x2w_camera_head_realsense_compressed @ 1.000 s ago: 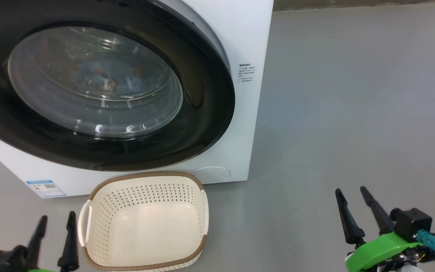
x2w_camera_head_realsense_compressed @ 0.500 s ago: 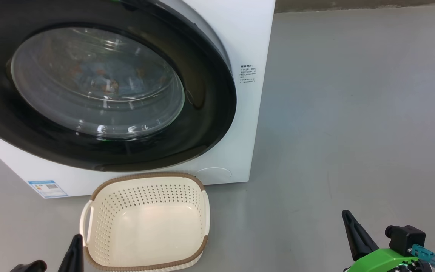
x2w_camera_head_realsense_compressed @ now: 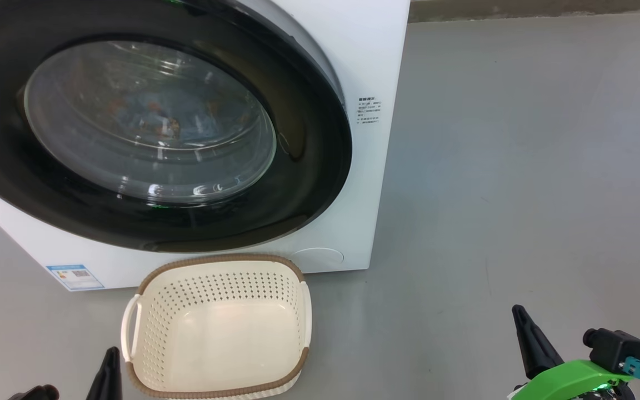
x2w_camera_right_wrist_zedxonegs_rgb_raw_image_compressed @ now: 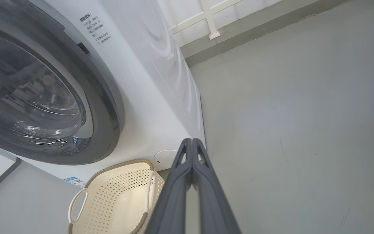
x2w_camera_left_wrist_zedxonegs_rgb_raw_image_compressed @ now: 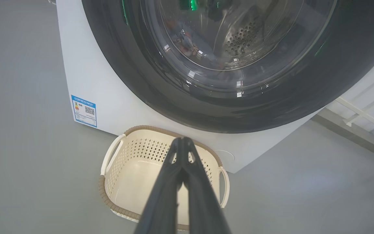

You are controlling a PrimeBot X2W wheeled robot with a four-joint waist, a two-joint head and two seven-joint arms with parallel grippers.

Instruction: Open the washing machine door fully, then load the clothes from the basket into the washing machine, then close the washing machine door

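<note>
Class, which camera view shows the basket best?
The head view: the whole basket, rim and both handles, lies open from above, empty. In the left wrist view the shut left pincer crosses it; in the right wrist view the right pincer and bottom edge cut it off.

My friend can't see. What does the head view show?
A white washing machine, its round black door shut, blue clothes behind the glass. An empty basket sits on the floor before it, with the left gripper and right gripper closed at the bottom.
</note>
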